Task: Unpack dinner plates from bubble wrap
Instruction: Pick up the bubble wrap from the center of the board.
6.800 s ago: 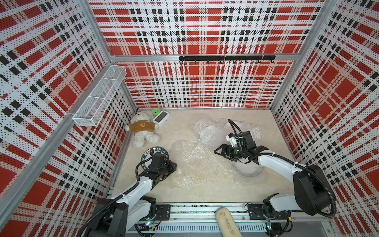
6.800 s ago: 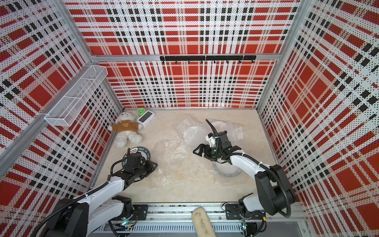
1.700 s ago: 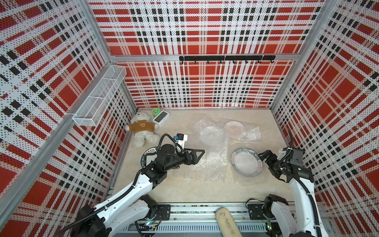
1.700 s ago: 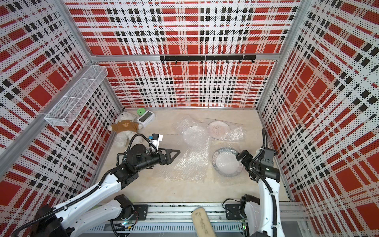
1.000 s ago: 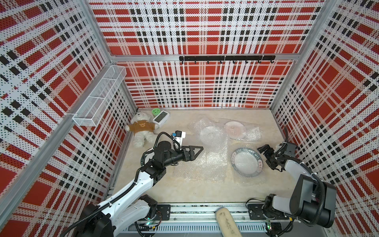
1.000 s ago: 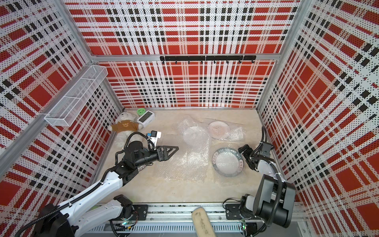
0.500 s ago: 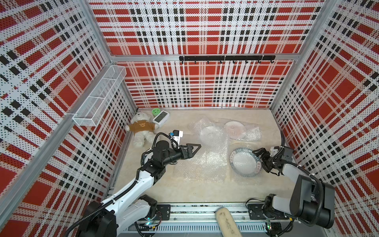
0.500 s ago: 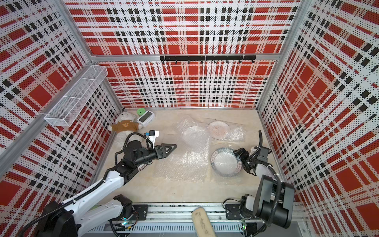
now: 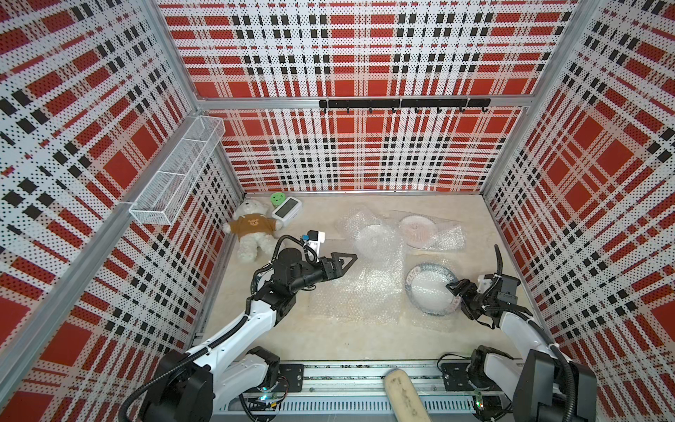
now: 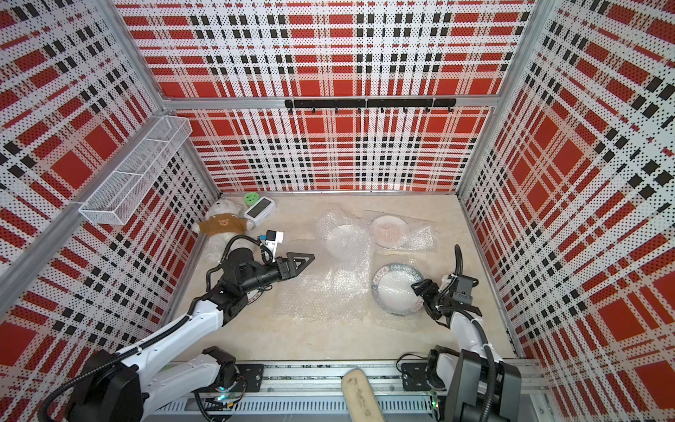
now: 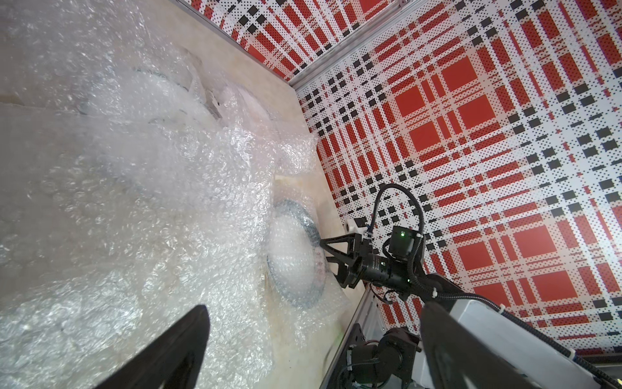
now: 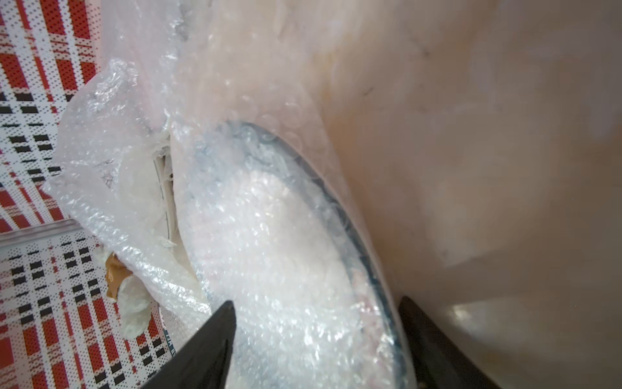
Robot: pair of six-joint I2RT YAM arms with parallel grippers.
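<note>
At the desk's [image 9: 328, 339] right side, right fingers [image 12: 198, 350] stand apart astride the rim of a dinner plate [image 9: 427, 292]: white, dark lettered band, veiled in bubble wrap [image 12: 269, 269]; left fingers [image 11: 168, 357] gape.

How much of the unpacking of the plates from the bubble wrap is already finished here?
Little looks finished: only the lettered plate at the left seems uncovered. In hand: the right claw stands around the edge of the dark-rimmed plate, which is still under bubble wrap; the left claw hangs open. Left: this plate and the wrapped white and pinkish plates.
</note>
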